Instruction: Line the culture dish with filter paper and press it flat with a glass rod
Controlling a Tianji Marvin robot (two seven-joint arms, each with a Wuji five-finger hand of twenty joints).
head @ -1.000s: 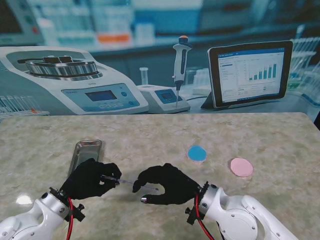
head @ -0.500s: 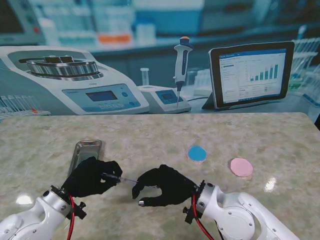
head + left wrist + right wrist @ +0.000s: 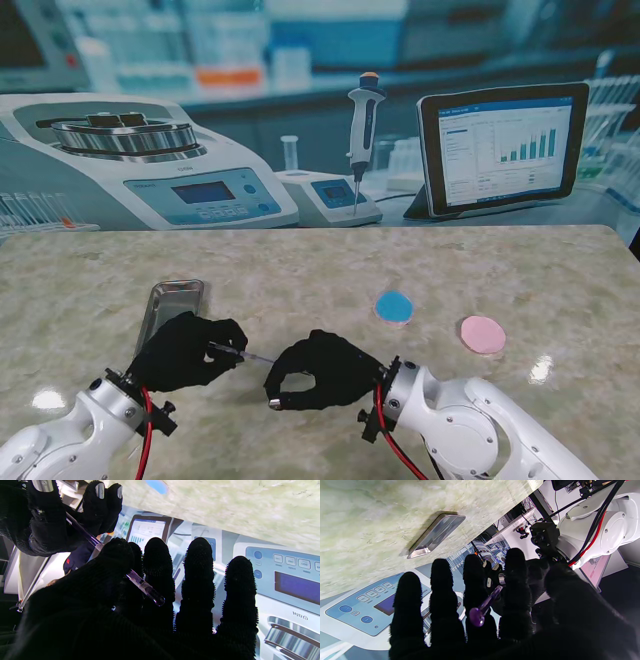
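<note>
Two black-gloved hands close together over the near part of the marbled tabletop (image 3: 320,270), joined by a thin glass rod (image 3: 250,357).

Left hand (image 3: 185,352): fingers curled, thumb and forefinger pinching the rod's left end; in the left wrist view, rod (image 3: 145,587) clamped under the thumb against the forefinger, its rounded tip poking past, the other three fingers (image 3: 198,580) straight and apart.

Right hand (image 3: 320,370): just right of the left, curled loosely around the rod's other end. In the right wrist view, rod (image 3: 485,606) lying among the fingers (image 3: 442,590), its rounded purple-tinted end near the palm; hard to tell whether gripped firmly or only cradled.

Rod held above the tabletop, roughly level, running left to right between both hands.

Metal tray (image 3: 172,305) just beyond the left hand, on the left. Blue round of filter paper (image 3: 394,306) farther back and to the right, well apart from the hands. Pink round (image 3: 483,334) farther right again. Culture dish not clearly made out. Behind the tabletop, a printed laboratory backdrop (image 3: 200,150).
</note>
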